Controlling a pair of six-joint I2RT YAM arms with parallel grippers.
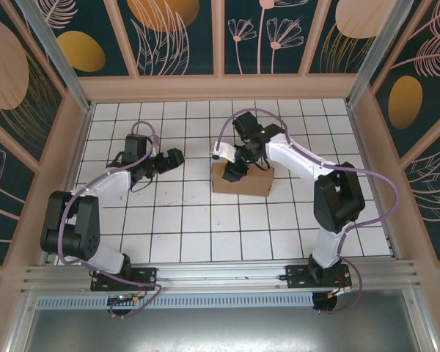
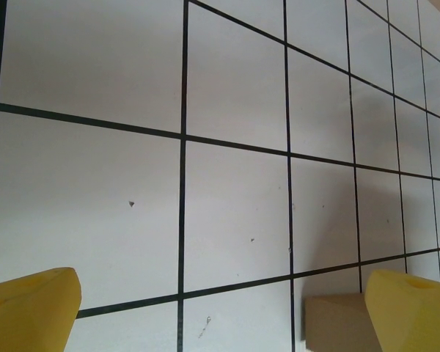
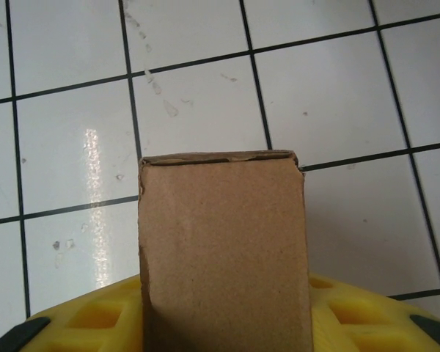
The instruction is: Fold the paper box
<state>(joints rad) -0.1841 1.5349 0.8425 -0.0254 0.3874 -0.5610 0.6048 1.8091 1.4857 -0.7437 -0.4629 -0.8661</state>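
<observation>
Nearest me, my two arms rise from the rail at the near edge of the table (image 1: 205, 235), white tiles ruled with black lines. My left arm (image 1: 95, 192) bends up the left side and turns inward. Its left gripper (image 1: 173, 158) hangs over bare tiles with the yellow fingers (image 2: 31, 308) spread wide apart and nothing between them. In the left wrist view, a brown corner of the paper box (image 2: 333, 320) peeks in just beside the right-hand finger.

My right arm (image 1: 337, 199) reaches up the right side and curls back toward the middle. There the right gripper (image 1: 235, 169) comes down onto the top of the paper box (image 1: 243, 182), near its left end. In the right wrist view the brown cardboard stands straight up between my yellow pads (image 3: 95, 317), which sit against both of its sides, so I read the right gripper (image 3: 224, 297) as clamped on the box.

The box rests on the tiles just right of centre in the far half of the table, long side running left to right, well apart from the left gripper. Beyond it stands the dark flower-printed wall (image 1: 176, 37)
</observation>
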